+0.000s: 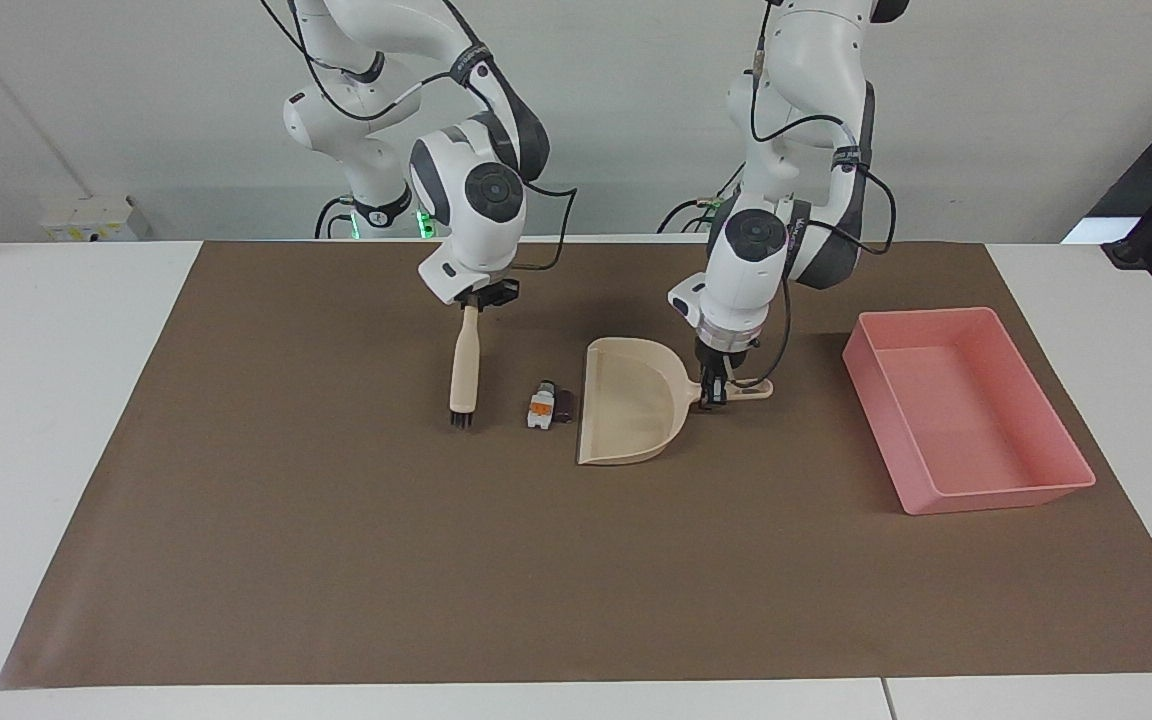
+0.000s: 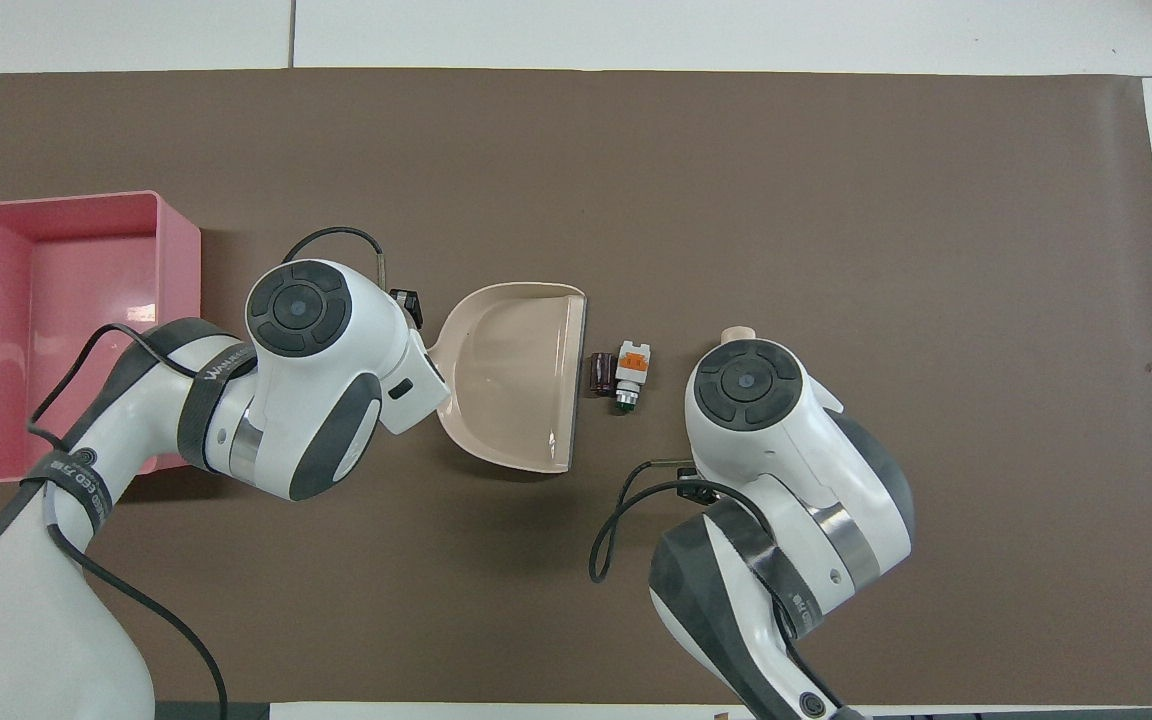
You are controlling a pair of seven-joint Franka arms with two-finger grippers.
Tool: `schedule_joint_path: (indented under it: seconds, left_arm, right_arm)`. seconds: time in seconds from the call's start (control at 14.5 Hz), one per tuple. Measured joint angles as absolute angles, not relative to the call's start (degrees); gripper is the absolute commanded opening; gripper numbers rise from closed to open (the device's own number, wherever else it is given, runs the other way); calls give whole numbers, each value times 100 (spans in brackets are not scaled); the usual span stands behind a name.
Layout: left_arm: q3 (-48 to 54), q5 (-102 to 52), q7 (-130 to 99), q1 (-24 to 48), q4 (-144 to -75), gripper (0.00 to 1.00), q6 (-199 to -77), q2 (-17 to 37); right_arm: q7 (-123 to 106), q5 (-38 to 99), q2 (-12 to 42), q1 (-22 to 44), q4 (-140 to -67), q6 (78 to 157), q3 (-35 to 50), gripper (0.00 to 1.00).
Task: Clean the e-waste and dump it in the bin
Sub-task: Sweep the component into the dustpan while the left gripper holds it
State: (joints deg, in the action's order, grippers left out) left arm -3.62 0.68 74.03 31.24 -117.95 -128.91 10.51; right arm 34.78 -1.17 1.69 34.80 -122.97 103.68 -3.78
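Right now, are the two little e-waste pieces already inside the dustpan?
No, the white component and the dark block lie on the brown mat just outside the open edge of the dustpan.

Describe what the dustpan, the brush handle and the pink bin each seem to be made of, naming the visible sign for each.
Dustpan: probably moulded plastic, smooth beige, with a soft sheen inside its scoop.
Brush handle: pale and rounded, wood or plastic; the look leaves it open. Its bristles are dark.
Pink bin: apparently plastic, thin straight walls, uniform colour, a light glare on its floor.
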Motion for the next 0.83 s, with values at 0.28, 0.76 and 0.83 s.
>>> schedule_joint_path:
  seconds: [0.28,0.76,0.83]
  left_arm:
    - [-373,190,7269,3130,-11724,0,-12640,1051]
    - [-367,536,6418,3341,-11713,1,-12450,1020]
    - [-368,537,6417,3341,-11714,1,-12450,1020]
  right_arm:
    - [3647,8,776,3884,-11975,10367,-372,0]
    - [3785,728,1354,4211,-11302,10573,-237,0]
    - [3770,907,1361,4233,-11270,10677,-148,0]
